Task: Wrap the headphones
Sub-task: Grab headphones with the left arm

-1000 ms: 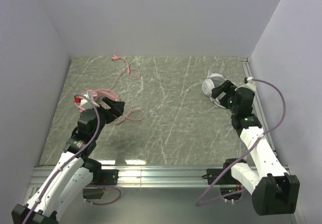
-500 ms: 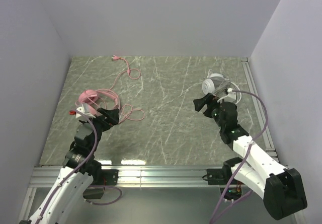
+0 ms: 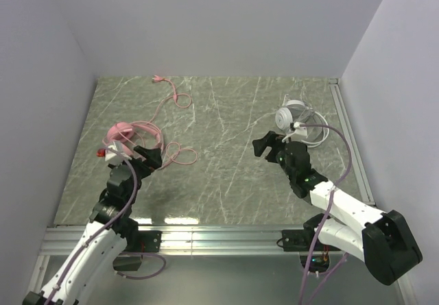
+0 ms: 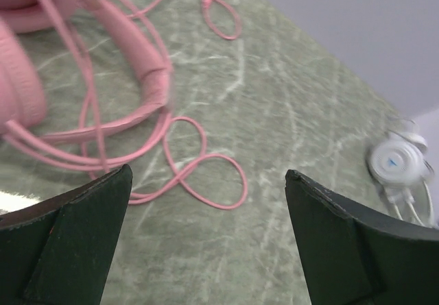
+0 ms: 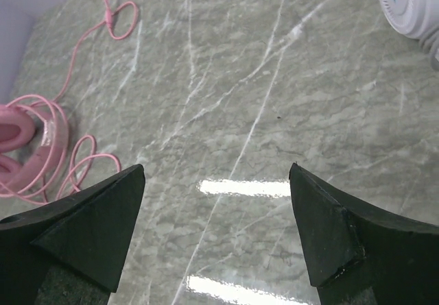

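1. Marbled grey-green desk (image 3: 233, 181) stretches from the near edge, where both arms are bolted, to bare pale walls.
2. Nearest on the left, the left tool (image 3: 152, 157) hangs just short of the pink headphones (image 3: 127, 132), jaws wide and holding nothing.
3. Opposite, the right tool (image 3: 264, 144) is equally wide and empty, hovering over bare desk near the white headphones (image 3: 291, 116).
4. A little farther back, the pink pair lies at the left side and the white pair at the right, well apart.
5. The pink cord (image 3: 180, 155) loops loosely beside the pink pair and trails to the far edge, where its plug (image 3: 158, 79) lies. The thin white cord (image 3: 327, 133) lies in a loose ring beside the white pair.
6. As I judge it, no wrapping is done. Both cords lie unwound, and each needs gathering and winding around its headphones.
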Robot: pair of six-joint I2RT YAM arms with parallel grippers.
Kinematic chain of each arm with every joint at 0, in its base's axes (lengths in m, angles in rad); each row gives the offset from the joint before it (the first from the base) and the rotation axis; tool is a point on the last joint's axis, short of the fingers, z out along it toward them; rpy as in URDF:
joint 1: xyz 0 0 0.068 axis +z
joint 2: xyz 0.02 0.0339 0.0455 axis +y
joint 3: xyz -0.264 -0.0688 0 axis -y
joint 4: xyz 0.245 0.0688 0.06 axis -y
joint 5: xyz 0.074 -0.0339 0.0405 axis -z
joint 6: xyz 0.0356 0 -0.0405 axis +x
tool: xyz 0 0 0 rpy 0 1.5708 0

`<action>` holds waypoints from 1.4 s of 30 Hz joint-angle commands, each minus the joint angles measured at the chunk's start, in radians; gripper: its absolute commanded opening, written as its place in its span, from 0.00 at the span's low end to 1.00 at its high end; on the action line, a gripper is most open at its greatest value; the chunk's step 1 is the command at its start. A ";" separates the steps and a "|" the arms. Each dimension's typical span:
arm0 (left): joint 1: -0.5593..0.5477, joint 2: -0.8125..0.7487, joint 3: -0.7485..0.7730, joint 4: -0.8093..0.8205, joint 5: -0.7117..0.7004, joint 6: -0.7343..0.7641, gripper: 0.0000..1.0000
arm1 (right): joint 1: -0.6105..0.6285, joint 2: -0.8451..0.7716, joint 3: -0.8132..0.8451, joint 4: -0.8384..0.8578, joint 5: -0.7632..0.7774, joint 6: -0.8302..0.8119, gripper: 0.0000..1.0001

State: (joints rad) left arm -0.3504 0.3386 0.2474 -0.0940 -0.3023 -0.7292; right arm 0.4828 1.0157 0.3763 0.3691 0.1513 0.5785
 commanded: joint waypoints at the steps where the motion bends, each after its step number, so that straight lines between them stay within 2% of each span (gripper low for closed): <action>1: 0.002 0.082 0.068 -0.026 -0.138 -0.104 0.99 | 0.014 -0.017 0.071 -0.039 0.039 -0.002 0.93; 4: 0.002 0.160 0.136 -0.101 -0.169 -0.171 0.99 | 0.030 -0.023 0.108 -0.104 0.042 -0.002 0.92; 7: 0.001 0.230 0.202 -0.238 -0.271 -0.324 0.99 | 0.043 -0.035 0.069 -0.047 0.044 -0.006 0.92; 12: 0.002 0.335 0.291 -0.289 -0.284 -0.372 0.99 | 0.046 -0.037 0.026 -0.004 0.057 0.000 0.92; 14: 0.002 0.384 0.340 -0.238 -0.258 -0.328 0.99 | 0.046 -0.031 0.007 0.025 0.050 -0.002 0.92; 15: 0.002 0.440 0.355 -0.190 -0.211 -0.174 0.99 | 0.045 -0.028 0.003 0.031 0.050 0.003 0.91; 16: 0.002 0.476 0.400 -0.149 -0.122 -0.101 0.99 | 0.046 -0.023 0.004 0.031 0.045 0.003 0.91; 19: 0.002 0.617 0.502 -0.170 -0.113 0.017 0.99 | 0.048 -0.022 0.003 0.033 0.045 0.001 0.91; 21: 0.002 0.724 0.547 -0.223 -0.165 0.025 0.99 | 0.048 -0.025 -0.008 0.044 0.041 0.000 0.91; 24: -0.002 0.819 0.569 -0.195 -0.167 0.059 1.00 | 0.048 -0.032 -0.013 0.044 0.048 0.000 0.90; 29: -0.074 0.910 0.569 -0.144 -0.118 0.094 0.88 | 0.048 -0.028 -0.010 0.037 0.048 0.003 0.90; 33: -0.110 1.005 0.628 -0.199 -0.221 0.113 0.89 | 0.048 -0.014 -0.002 0.034 0.036 0.004 0.90; 42: -0.088 1.197 0.776 -0.251 -0.290 0.182 0.88 | 0.048 -0.014 -0.008 0.039 0.034 0.001 0.90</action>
State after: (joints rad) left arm -0.4545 1.5005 0.9550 -0.3283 -0.5457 -0.5915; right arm 0.5240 1.0023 0.3672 0.3622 0.1753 0.5827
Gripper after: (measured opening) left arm 0.882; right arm 0.899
